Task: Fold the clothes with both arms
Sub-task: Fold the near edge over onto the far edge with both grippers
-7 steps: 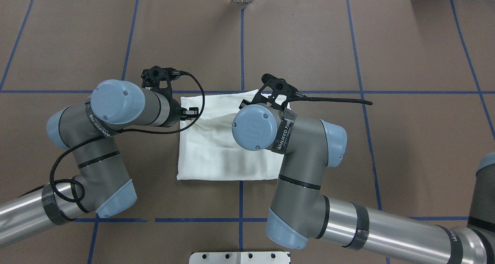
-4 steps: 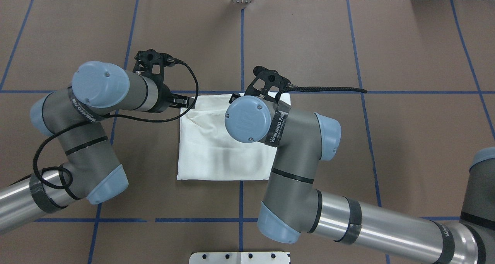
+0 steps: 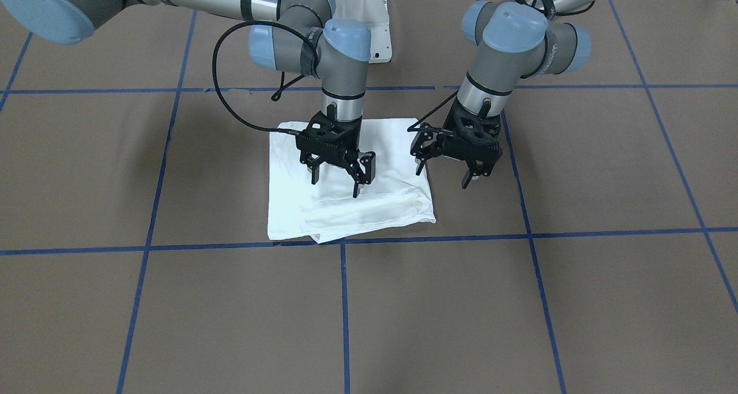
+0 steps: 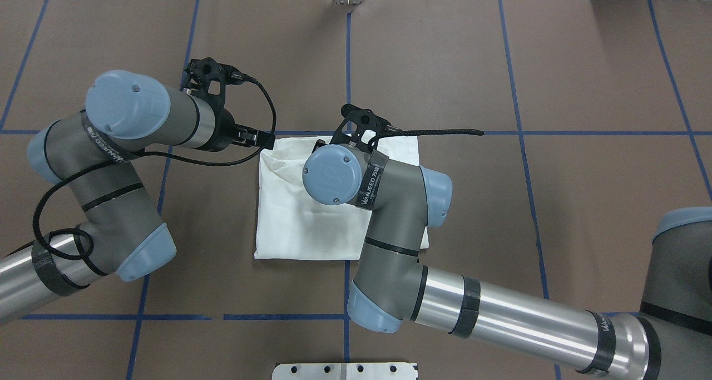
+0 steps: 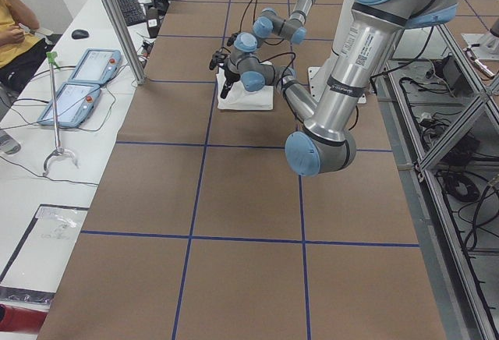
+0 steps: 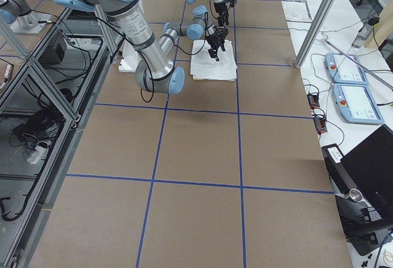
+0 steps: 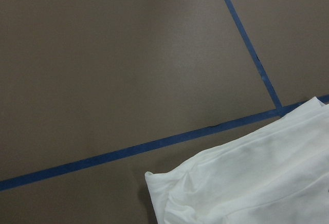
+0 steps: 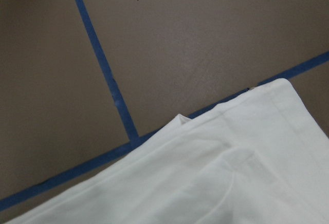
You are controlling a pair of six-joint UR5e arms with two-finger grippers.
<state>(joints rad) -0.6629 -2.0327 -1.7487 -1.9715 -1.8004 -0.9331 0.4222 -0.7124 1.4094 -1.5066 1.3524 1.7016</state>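
White long-sleeved T-shirt is lying folded into a rough rectangle around the middle of the table, well away from every edge and corner. Only plain white cloth is showing upward. A looser upper layer is bunching into soft wrinkles along the side nearest the operators' edge of the table. That side is running close along a blue tape line (one of several forming a grid on the brown surface), and in the right wrist view the cloth is overlapping the tape a little at one spot.

Right gripper is hanging over the shirt, fingers pointing down and spread wide apart. Nothing is sitting between them. Whether the lower fingertip is brushing the wrinkled layer is hard to tell.

Left gripper is hanging at the shirt's side toward the robot's left, over the border between cloth and bare table. Its fingers are also spread wide and gripping nothing. In the overhead view the shirt is lying between the two bent arms, with the right arm's wrist covering part of it. The left wrist view is showing one rumpled corner just short of the tape.

White pedestal is standing at the robot's edge of the table, well apart from the shirt. In the exterior left view a person's yellow sleeve is showing beyond the operators' edge.
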